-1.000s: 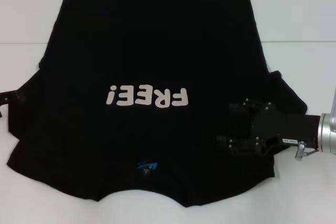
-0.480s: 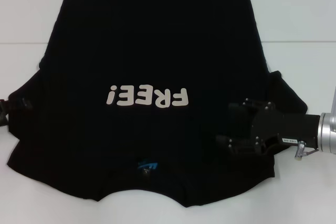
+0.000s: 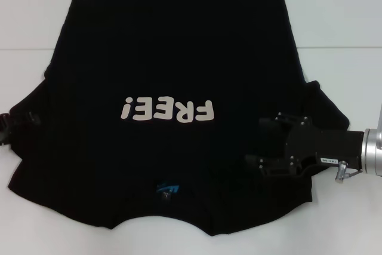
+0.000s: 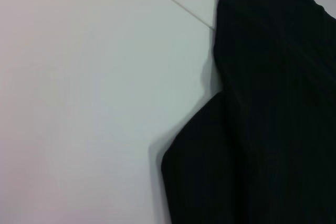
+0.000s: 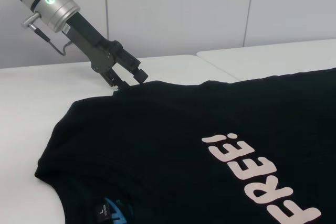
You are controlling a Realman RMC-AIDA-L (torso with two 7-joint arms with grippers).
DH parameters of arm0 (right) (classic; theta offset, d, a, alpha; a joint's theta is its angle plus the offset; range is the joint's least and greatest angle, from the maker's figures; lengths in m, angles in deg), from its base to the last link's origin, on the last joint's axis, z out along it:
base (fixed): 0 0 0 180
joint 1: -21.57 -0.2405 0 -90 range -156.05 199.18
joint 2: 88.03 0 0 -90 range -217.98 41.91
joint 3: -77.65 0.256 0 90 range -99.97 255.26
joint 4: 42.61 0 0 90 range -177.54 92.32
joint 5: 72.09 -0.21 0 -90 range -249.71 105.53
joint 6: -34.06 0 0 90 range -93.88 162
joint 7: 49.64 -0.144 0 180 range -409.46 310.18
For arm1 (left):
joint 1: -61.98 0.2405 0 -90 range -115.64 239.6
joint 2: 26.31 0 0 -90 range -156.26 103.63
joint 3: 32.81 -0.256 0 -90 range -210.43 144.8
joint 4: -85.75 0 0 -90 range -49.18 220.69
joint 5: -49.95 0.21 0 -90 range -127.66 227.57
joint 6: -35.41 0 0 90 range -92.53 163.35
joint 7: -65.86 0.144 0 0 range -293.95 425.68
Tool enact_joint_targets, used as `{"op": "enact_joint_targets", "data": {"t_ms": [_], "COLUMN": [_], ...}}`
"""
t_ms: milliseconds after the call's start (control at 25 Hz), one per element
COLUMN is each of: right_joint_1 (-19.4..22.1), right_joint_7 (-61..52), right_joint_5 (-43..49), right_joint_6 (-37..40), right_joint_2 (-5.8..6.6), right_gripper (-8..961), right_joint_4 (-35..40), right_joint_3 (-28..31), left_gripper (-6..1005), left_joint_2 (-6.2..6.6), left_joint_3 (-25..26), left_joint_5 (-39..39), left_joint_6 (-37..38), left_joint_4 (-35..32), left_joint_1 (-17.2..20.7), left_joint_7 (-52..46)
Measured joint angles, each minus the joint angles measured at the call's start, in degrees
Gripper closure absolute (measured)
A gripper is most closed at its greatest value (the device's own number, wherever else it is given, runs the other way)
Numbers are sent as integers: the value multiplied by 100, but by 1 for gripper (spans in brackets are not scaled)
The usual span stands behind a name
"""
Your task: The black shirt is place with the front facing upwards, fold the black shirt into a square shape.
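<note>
The black shirt (image 3: 179,58) lies spread flat on the white table, front up, collar and blue neck label (image 3: 167,189) toward me. Its white "FREE!" print (image 3: 167,110) reads upside down. My right gripper (image 3: 256,143) hovers over the shirt's right shoulder, beside the sleeve, open, with nothing between its fingers. My left gripper (image 3: 5,128) sits at the outer edge of the left sleeve. In the right wrist view the left gripper (image 5: 127,81) has its fingers apart, tips at the edge of the shirt (image 5: 184,129). The left wrist view shows only the shirt's sleeve edge (image 4: 273,103) and table.
The white table (image 3: 340,16) surrounds the shirt, with a seam line (image 3: 340,47) running across it. A pale wall (image 5: 210,9) stands behind the table in the right wrist view.
My left gripper has come down a little and slid slightly inward, at the left sleeve's outer edge. The right gripper has barely moved.
</note>
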Motion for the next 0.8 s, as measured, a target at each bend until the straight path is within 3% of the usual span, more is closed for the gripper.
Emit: {"op": "enact_joint_targets", "data": {"t_ms": [320,560,800], "right_joint_1": [3,13,13], "right_joint_7": [0,1,3], "right_joint_5": [0,0,0], "right_joint_6": [13,53,68], "right_joint_2": [0,0,0], "right_gripper": [39,38,38], "right_joint_4": [8,67,76], "right_joint_3": [0,0,0], "left_gripper": [51,184,381], "left_joint_2": [18,13,7], "left_joint_3": [-11,-13,-69], "left_joint_5": [12,21,22], "left_joint_6": [67,13,-93], "left_joint_4": [85,32,31], "left_joint_1": [-48,-64,-66], "left_joint_7": [-17,-93,-91]}}
